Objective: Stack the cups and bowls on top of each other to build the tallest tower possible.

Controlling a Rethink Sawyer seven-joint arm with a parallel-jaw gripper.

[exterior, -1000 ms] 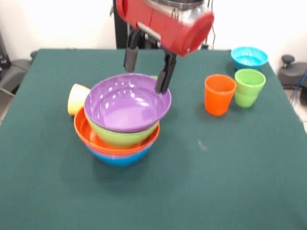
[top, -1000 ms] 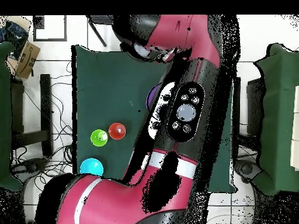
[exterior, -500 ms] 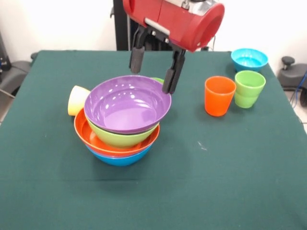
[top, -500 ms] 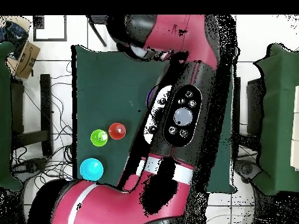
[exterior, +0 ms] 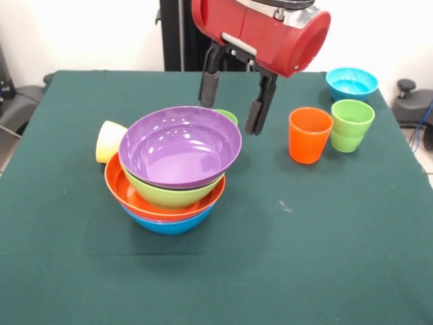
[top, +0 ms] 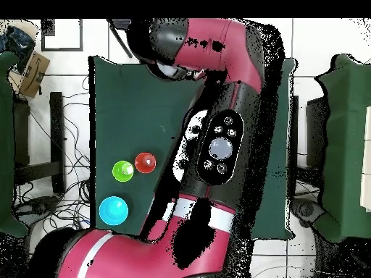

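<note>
The tower stands left of centre in the front view: a blue bowl (exterior: 169, 224) lowest, then an orange bowl (exterior: 132, 198), a lime green bowl (exterior: 169, 196) and a purple bowl (exterior: 179, 145) on top. My gripper (exterior: 233, 100) hangs open and empty just above and behind the purple bowl's right rim, touching nothing. A yellow cup (exterior: 108, 140) lies on its side against the tower's left. A green cup (exterior: 228, 115) peeks out behind the purple bowl. To the right stand an orange cup (exterior: 310, 133), a light green cup (exterior: 352, 123) and a turquoise bowl (exterior: 351, 81).
The green table (exterior: 338, 237) carries everything. In the overhead view the arm (top: 217, 145) covers the tower and the gripper; only the orange cup (top: 145, 161), light green cup (top: 122, 171) and turquoise bowl (top: 114, 210) show beside it.
The gripper has moved away from the purple bowl's rim and shifted right in the front view, staying open. The bowls and cups have not moved.
</note>
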